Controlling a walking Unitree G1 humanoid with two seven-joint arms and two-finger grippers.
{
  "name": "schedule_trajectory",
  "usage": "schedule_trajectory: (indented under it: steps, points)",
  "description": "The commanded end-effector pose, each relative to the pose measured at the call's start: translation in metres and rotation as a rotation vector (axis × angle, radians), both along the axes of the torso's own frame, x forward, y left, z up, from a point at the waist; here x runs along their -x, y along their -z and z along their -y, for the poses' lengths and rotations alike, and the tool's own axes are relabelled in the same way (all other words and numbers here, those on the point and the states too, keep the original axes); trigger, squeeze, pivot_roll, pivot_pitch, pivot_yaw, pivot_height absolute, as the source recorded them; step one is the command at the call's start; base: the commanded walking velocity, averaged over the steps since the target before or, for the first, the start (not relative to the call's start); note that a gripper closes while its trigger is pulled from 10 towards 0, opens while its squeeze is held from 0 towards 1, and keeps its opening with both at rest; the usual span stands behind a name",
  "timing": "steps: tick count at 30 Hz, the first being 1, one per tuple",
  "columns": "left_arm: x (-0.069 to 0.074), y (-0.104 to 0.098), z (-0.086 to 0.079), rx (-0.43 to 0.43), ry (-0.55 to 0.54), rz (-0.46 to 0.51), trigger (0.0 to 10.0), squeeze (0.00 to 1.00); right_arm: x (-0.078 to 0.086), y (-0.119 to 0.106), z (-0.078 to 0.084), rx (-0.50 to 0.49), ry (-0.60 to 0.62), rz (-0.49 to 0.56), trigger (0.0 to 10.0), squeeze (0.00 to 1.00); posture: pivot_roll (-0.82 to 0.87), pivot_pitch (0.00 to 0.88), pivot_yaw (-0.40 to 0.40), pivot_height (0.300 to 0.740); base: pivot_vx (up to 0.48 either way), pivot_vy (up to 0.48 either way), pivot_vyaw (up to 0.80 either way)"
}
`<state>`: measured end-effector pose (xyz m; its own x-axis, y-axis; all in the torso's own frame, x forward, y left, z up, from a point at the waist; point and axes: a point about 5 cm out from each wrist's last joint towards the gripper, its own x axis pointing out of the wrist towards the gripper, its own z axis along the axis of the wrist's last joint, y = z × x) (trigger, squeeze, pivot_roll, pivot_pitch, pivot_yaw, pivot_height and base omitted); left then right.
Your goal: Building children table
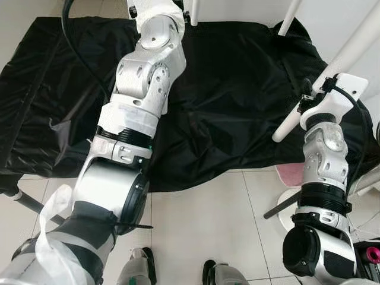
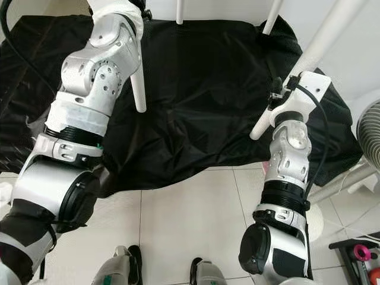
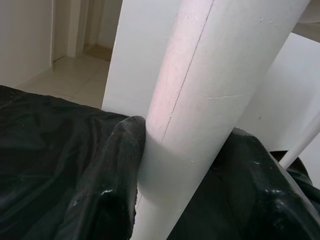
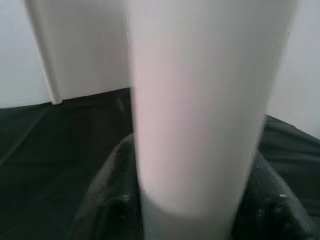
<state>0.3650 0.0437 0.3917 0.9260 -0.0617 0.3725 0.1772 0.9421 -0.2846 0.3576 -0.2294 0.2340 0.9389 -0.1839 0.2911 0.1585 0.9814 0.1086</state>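
Two white table legs are in my grippers over a black cloth (image 1: 237, 101). My left gripper (image 3: 187, 145) is shut on one white leg (image 2: 139, 89), which hangs down beside the left forearm; black fingers (image 3: 122, 165) press both its sides. The right gripper (image 4: 192, 170) is shut on a long, slanted white leg (image 1: 347, 50) whose low end (image 2: 256, 132) rests near the cloth. Two more white legs (image 2: 180, 10) (image 2: 272, 16) stand at the far edge of the cloth against a white panel.
The black cloth covers a low surface ahead, its front edge hanging above the tiled floor (image 1: 202, 219). A fan (image 2: 371, 127) and white frame bars (image 2: 338, 181) stand at the right, with a pink mat (image 1: 291, 173) and a dark rod (image 1: 282, 205) on the floor.
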Motion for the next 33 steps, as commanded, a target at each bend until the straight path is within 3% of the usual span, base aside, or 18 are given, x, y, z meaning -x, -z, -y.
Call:
schedule_trajectory:
  steps: [1,2,8,9,11,12,14,15,18,33]
  points:
    - [0.058,-0.056,0.067,-0.054,0.572,0.371,10.0,0.00,-0.012,0.053,-0.072,0.021,-0.338,-0.228,10.0,0.55,0.07,0.144,-0.062,0.740,0.000,0.000,0.00]
    - [0.056,-0.051,0.068,-0.063,0.584,0.361,10.0,1.00,-0.011,0.056,-0.068,0.013,-0.319,-0.229,10.0,1.00,0.06,0.143,-0.050,0.740,0.000,0.000,0.00]
    - [0.047,-0.040,0.068,-0.089,0.593,0.332,10.0,1.00,-0.009,0.056,-0.058,-0.012,-0.272,-0.199,10.0,1.00,0.05,0.146,-0.038,0.740,0.000,0.000,0.00]
    - [0.045,-0.036,0.068,-0.099,0.588,0.324,10.0,0.20,-0.007,0.056,-0.054,-0.017,-0.243,-0.184,10.0,1.00,0.05,0.146,-0.038,0.740,0.000,0.000,0.00]
    - [0.045,-0.036,0.068,-0.099,0.588,0.324,10.0,0.20,-0.007,0.056,-0.054,-0.017,-0.243,-0.184,10.0,1.00,0.05,0.146,-0.038,0.740,0.000,0.000,0.00]
    - [0.044,-0.035,0.068,-0.103,0.583,0.319,10.0,0.00,-0.004,0.056,-0.049,-0.022,-0.216,-0.173,10.0,0.81,0.06,0.149,-0.036,0.740,0.000,0.000,0.00]
    - [0.044,-0.035,0.068,-0.103,0.583,0.319,10.0,0.00,-0.004,0.056,-0.049,-0.022,-0.216,-0.173,10.0,0.81,0.06,0.149,-0.036,0.740,0.000,0.000,0.00]
    - [0.043,-0.030,0.067,-0.114,0.574,0.301,10.0,0.00,0.000,0.059,-0.046,-0.015,-0.198,-0.174,10.0,0.00,0.06,0.148,-0.033,0.740,0.000,0.000,0.00]
    - [0.037,-0.015,0.065,-0.149,0.556,0.261,10.0,0.00,0.003,0.064,-0.044,-0.005,-0.203,-0.180,10.0,0.00,0.06,0.150,-0.032,0.740,0.000,0.000,0.00]
    - [0.037,-0.015,0.065,-0.149,0.556,0.261,10.0,0.00,0.003,0.064,-0.044,-0.005,-0.203,-0.180,10.0,0.00,0.06,0.150,-0.032,0.740,0.000,0.000,0.00]
